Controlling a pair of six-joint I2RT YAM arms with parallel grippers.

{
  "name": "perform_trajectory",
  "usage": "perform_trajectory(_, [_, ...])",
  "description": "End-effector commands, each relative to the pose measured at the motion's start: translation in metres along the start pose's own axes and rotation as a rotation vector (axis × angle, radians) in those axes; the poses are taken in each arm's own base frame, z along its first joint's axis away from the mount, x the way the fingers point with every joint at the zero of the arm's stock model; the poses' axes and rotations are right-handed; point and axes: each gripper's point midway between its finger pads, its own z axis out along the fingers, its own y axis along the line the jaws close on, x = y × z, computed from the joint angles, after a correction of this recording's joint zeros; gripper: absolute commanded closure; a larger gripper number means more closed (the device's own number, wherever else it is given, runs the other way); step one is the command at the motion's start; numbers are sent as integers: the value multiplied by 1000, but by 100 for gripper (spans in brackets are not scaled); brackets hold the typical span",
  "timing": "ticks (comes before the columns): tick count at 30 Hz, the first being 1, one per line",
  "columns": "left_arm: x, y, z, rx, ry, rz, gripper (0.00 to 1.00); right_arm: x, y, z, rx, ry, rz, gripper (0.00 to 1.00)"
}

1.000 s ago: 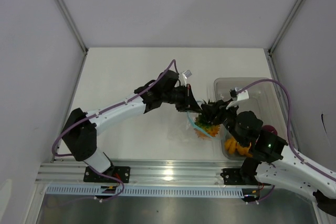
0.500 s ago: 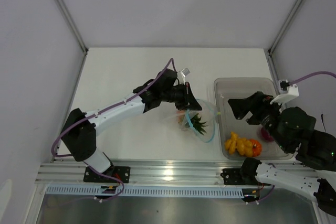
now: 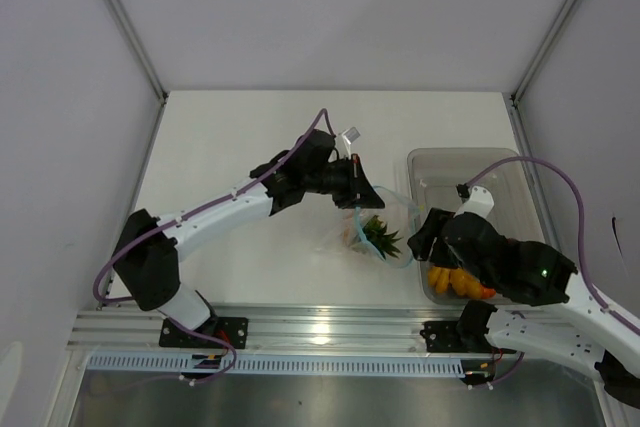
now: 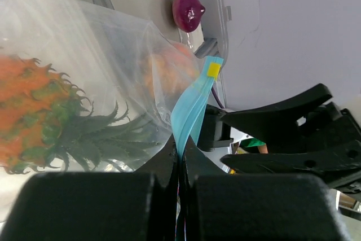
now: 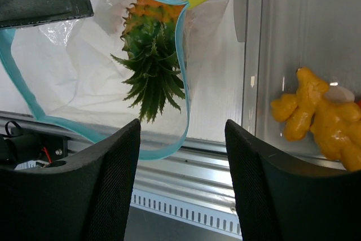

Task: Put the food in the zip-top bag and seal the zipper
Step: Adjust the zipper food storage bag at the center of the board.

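The bag [image 3: 342,237] lies mid-table [image 3: 230,137], just left of the bin [image 3: 470,157] — the pineapple [image 3: 381,237] is inside it, crown toward the near rail. In the bin's near end sit the lumpy pieces [image 3: 446,278] — the round one [image 4: 188,11] rests against the bin's wall.
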Motion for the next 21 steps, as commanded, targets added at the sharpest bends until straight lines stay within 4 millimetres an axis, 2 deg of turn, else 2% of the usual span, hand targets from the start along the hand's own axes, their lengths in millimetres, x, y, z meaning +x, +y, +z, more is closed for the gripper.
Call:
perform_trajectory(1, [-17, -41, -23, 90, -70, 40, 100, -3, 15, 5, -38, -8, 77, 36])
perform_trajectory(8, [-15, -40, -23, 101, -68, 35, 99, 14, 15, 32, -4, 25, 92, 37])
perform_trajectory(12, [-13, -39, -24, 100, -67, 39, 99, 22, 12, 43, 5, 32, 100, 42])
perform_trajectory(14, [-13, -37, -24, 97, -67, 44, 99, 22, 11, 48, 12, 27, 106, 55])
perform_trajectory(15, [-12, -39, -26, 102, -69, 52, 100, 20, 10, 48, 13, 19, 97, 68])
perform_trajectory(18, [-10, -33, -27, 81, -67, 86, 99, -2, 11, 47, 16, -45, 49, 89])
perform_trajectory(19, [-11, -30, -28, 66, -71, 113, 99, -13, 14, 46, 12, -73, 33, 94])
perform_trajectory(20, [-9, -25, -29, 41, -63, 117, 99, -32, 16, 40, 14, -121, 33, 99])
perform_trajectory(21, [-10, -26, -31, 31, -66, 133, 99, -41, 18, 42, 24, -129, 10, 100])
